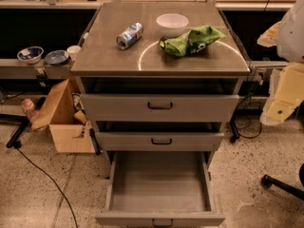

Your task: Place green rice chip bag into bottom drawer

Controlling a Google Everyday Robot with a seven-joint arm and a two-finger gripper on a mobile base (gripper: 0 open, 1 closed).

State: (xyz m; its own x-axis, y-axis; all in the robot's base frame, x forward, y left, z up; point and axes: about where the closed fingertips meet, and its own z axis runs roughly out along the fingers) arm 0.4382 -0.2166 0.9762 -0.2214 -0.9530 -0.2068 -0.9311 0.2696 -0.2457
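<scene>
Green rice chip bag (191, 40): lies crumpled on the cabinet top (118, 58), right of centre, just beside the white bowl (172, 23).
Bottom drawer (160, 184): pulled out, grey floor showing.
Upper drawers (160, 107): both shut.
Can (129, 35): on its side, left of the bowl.
Gripper (284, 96): at the view's right edge, beside the cabinet, well apart from the bag; open or closed cannot be told.

Single camera: high, frontal, tilted down on cabinet (118, 109), fairly near; arm (290, 82) at right edge, gripper in view.
</scene>
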